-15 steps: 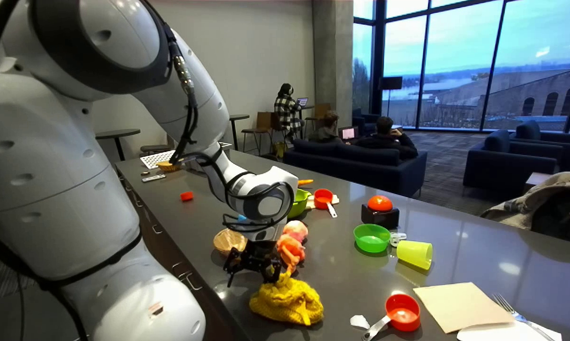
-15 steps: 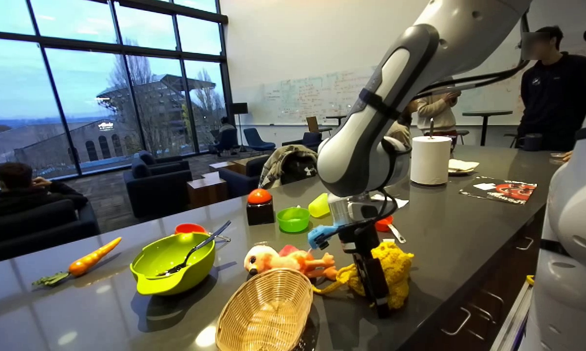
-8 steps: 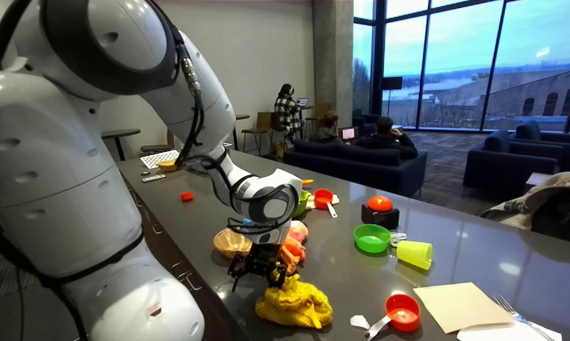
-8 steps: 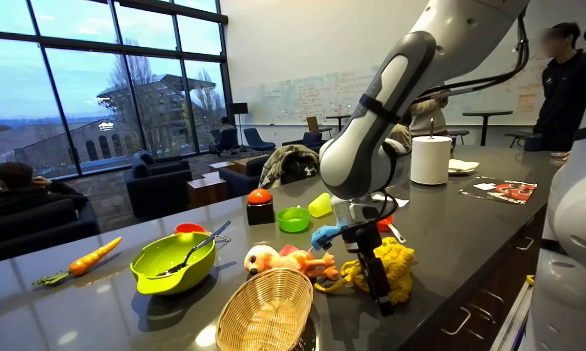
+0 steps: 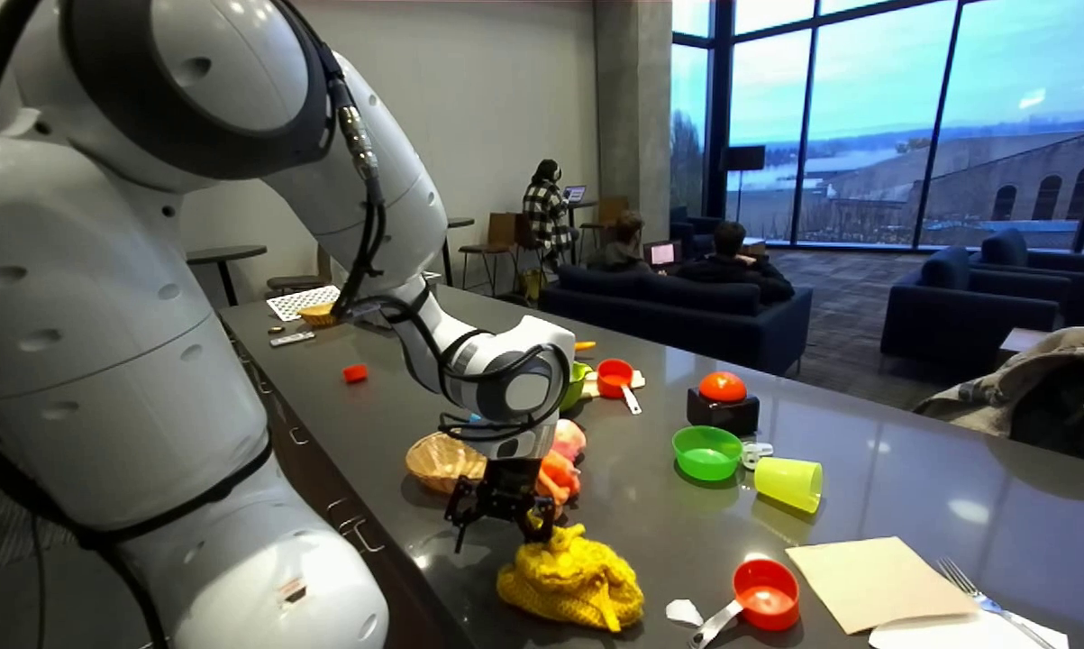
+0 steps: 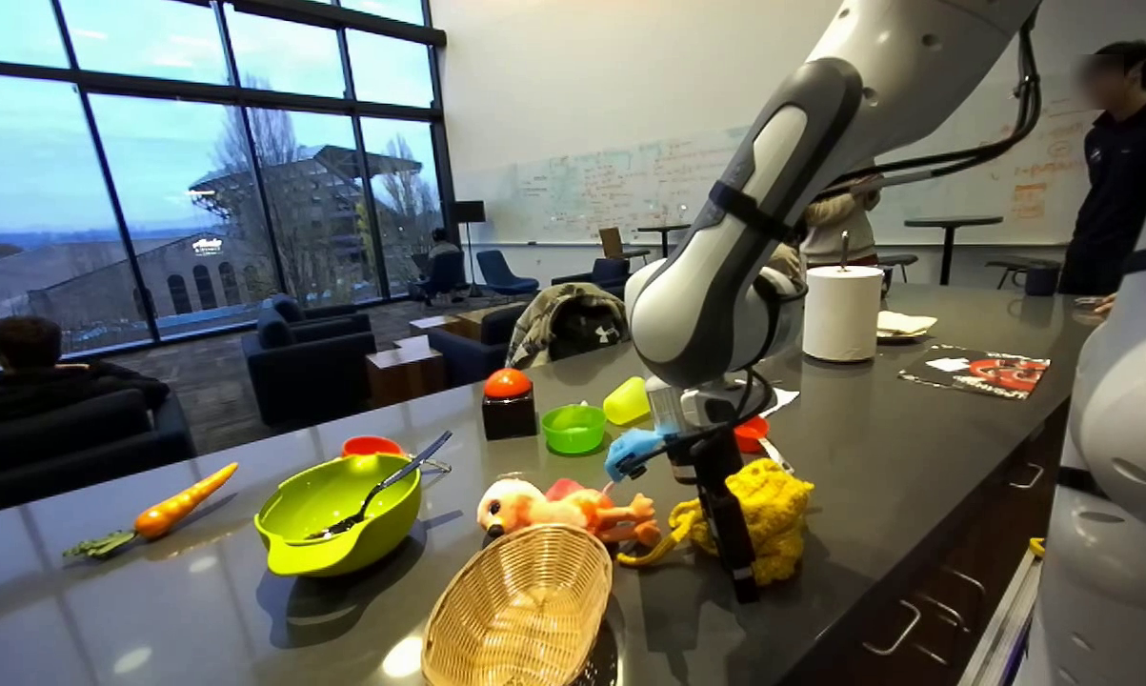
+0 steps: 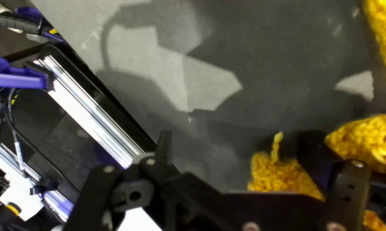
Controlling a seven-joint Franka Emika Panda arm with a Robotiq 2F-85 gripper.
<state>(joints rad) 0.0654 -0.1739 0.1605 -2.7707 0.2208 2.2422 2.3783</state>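
Observation:
My gripper [image 5: 502, 527] is open and low over the grey counter, its fingers wide apart; it also shows in an exterior view [image 6: 739, 581] and the wrist view [image 7: 237, 141]. A yellow knitted bag-like thing [image 5: 573, 586] lies crumpled against one finger; it also shows in an exterior view [image 6: 777, 524]. In the wrist view, part of the yellow knit [image 7: 274, 175] lies between the fingers and part lies beyond the right finger. An orange plush toy [image 6: 573, 514] lies beside its yellow strap. A wicker basket [image 6: 534, 610] stands near, with nothing seen in it.
A red measuring cup [image 5: 765, 595] and tan paper [image 5: 879, 581] lie beyond the yellow knit. A green cup [image 5: 706, 453], a yellow cup [image 5: 789, 484] and a red-topped black box [image 5: 722, 410] stand farther off. A lime bowl [image 6: 291, 557] holds a spoon. The counter edge runs close beside the gripper.
My gripper has shifted right in the exterior view facing the sofa. The yellow knit has slid the same way in the exterior view facing the sofa, staying against the finger. The fingers stay open.

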